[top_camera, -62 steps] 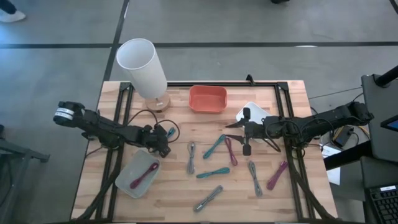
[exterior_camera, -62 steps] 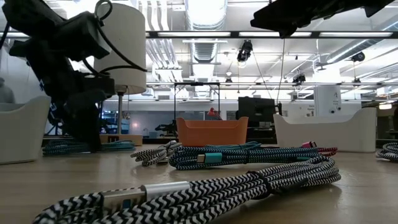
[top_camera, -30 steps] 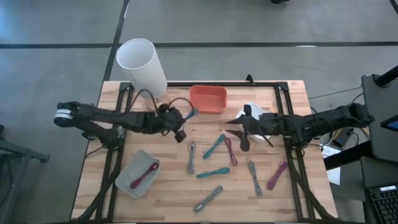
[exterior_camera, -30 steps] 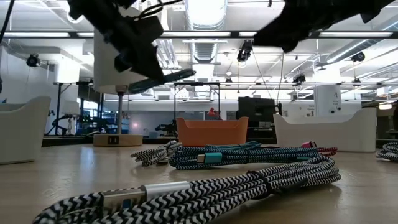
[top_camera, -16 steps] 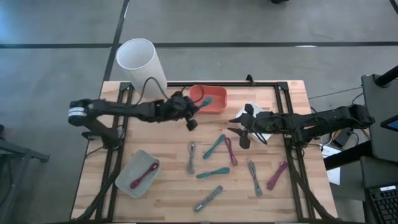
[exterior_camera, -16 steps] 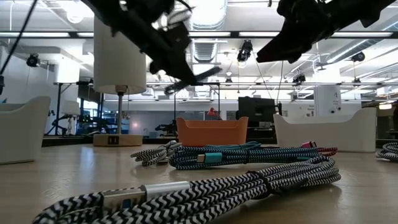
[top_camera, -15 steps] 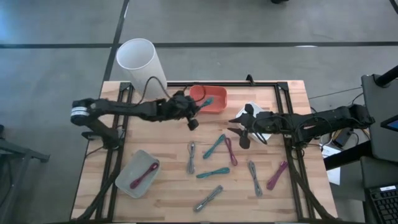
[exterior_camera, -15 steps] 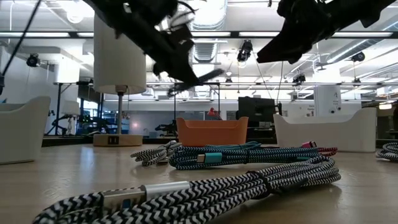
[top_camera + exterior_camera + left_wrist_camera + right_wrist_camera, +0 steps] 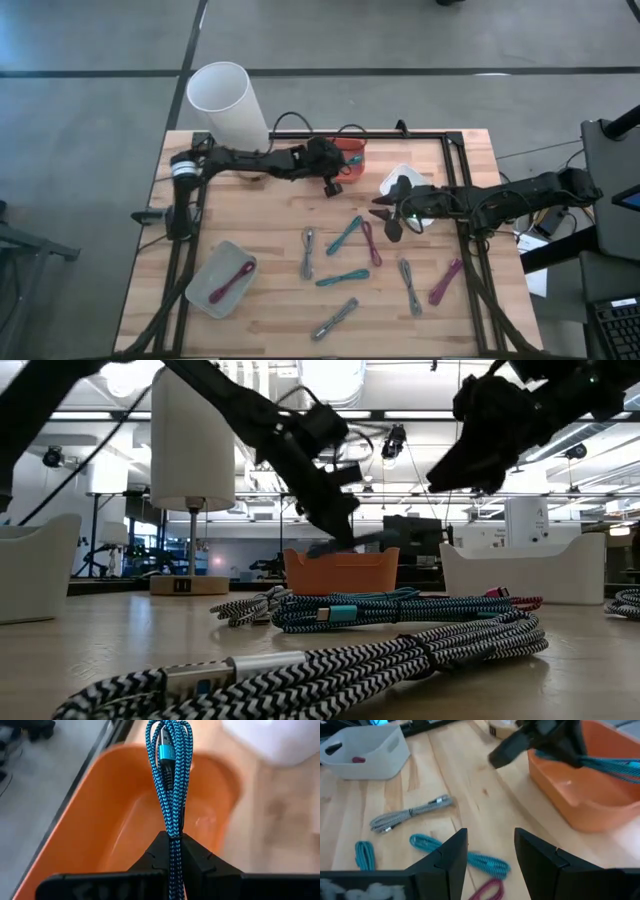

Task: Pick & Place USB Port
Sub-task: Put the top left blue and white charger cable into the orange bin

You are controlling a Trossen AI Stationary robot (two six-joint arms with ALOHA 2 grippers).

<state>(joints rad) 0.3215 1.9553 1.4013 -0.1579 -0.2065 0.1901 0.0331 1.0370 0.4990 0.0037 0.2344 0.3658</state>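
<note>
Bin (image 9: 346,152) at table's (image 9: 270,300) back, tray (image 9: 218,280) front-left, 7 cables (image 9: 342,277) strewn between, lamp (image 9: 228,108) back-left.

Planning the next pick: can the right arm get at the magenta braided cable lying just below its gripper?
Probably yes. The right gripper hovers open and empty next to the magenta braided cable, partly over a white tray. The left gripper is away at the orange bin.

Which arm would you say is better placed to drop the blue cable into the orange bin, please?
The left one. Its claw is shut on the blue cable and hangs over the orange bin. The right claw is open and holds nothing, off to the side above the loose cables on the table.
</note>
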